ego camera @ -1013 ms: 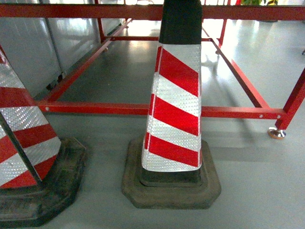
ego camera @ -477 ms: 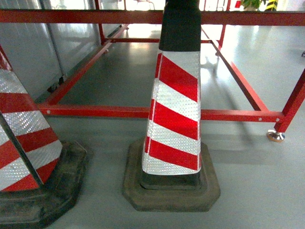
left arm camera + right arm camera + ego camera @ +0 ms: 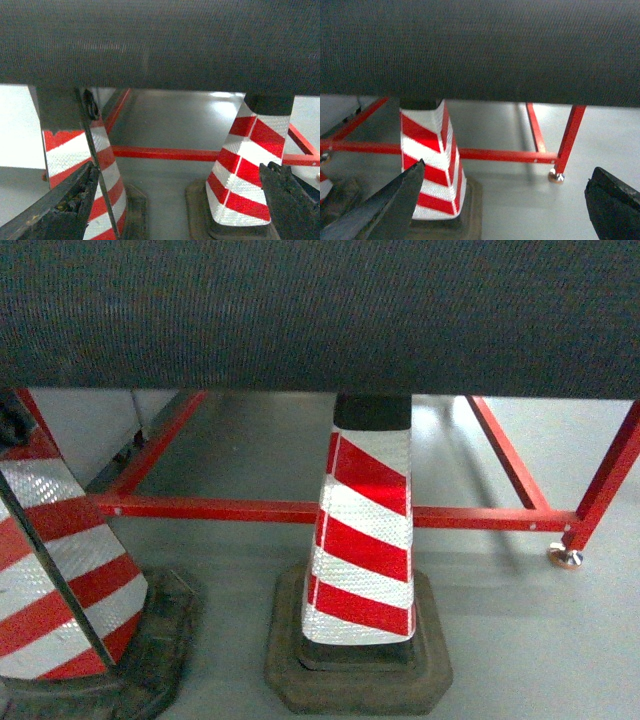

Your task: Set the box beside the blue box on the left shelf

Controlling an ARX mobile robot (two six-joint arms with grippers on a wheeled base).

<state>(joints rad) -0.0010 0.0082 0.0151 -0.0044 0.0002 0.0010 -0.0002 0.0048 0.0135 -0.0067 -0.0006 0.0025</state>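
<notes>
Looking across the head view, you find no crate and no roller shelf: neither the box nor the left shelf shows in any picture, so you cannot say where the box sits. At the left edge of the floor stands a left cone (image 3: 55, 570), striped red and white on a black base. Centre, a middle cone (image 3: 365, 540) stands just before the low bar of a red frame (image 3: 230, 508), whose foot (image 3: 565, 558) rests on the grey floor (image 3: 520, 640) at right. A dark textured band (image 3: 320, 310) blankets the top of all three views, and what it is cannot be told.

The left hand (image 3: 180, 200) is released, its fingers (image 3: 60, 210) spread wide with nothing between them; the right hand (image 3: 510, 200) is likewise spread and empty.

By my judgement you are in the travel or search step, before any grasp. The next move calls for turning the base or raising the view until the box comes into sight, steering clear of the cones.

Against the earlier head frames, the dark band is new; it hides the upper red rail and the bright floor beyond, and the cones and frame sit slightly shifted.
</notes>
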